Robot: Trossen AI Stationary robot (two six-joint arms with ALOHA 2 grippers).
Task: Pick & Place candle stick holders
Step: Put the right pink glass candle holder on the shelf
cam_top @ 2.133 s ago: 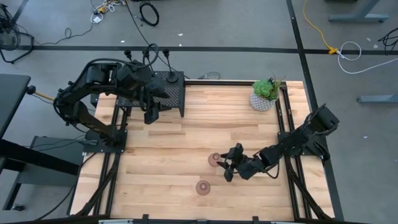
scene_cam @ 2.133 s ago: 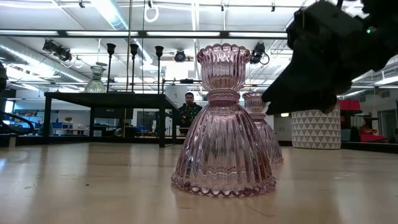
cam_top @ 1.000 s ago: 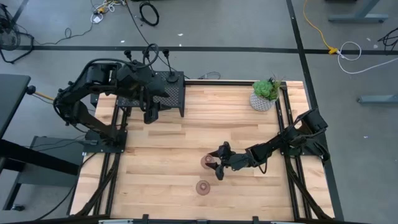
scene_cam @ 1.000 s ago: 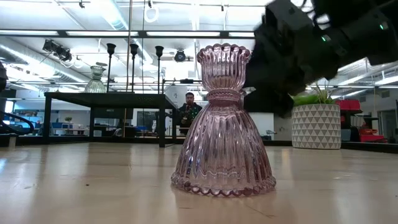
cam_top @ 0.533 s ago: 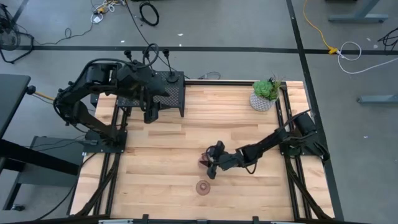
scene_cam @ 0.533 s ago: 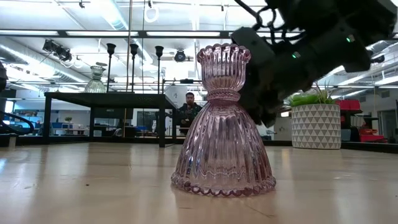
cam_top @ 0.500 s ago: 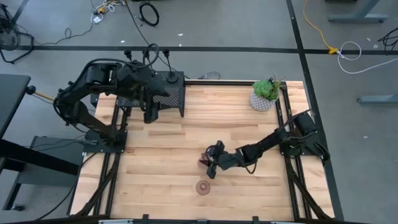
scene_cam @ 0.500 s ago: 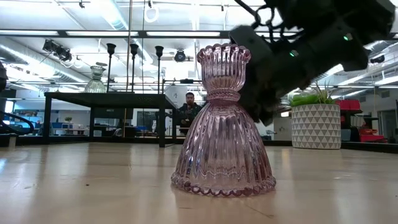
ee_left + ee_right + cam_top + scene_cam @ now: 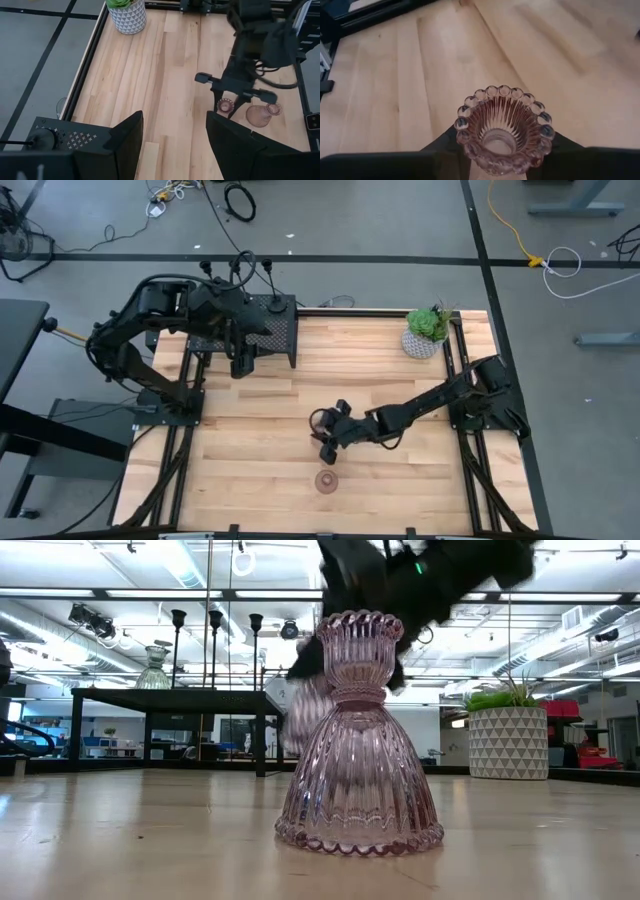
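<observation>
My right gripper (image 9: 327, 430) is shut on a pinkish glass candle stick holder (image 9: 502, 127) above the middle of the table. It also shows in the low view (image 9: 300, 712). A second pinkish holder (image 9: 358, 750) stands on its base on the wood nearer the front edge (image 9: 326, 480). Three black holders (image 9: 212, 635) and a pale green one (image 9: 153, 665) stand on the black mesh box (image 9: 282, 330). My left gripper (image 9: 172, 145) is open and empty beside that box. My right gripper pinches the pinkish holder between its two fingers, one on each side of its ribbed body (image 9: 464, 146). In the low view the standing holder hides the place of contact. The held holder (image 9: 300, 712) is tilted and clear of the table.
A green plant in a white patterned pot (image 9: 425, 335) stands at the far right corner. Metal arm frames run along both side edges of the table (image 9: 250, 430). A person (image 9: 303, 720) sits in the room beyond the table.
My right gripper has gone toward the table's left edge and a little toward the far edge, carrying the pinkish holder. The holder has come up clear of the wood and is tilted. The other pinkish holder has stayed where it was.
</observation>
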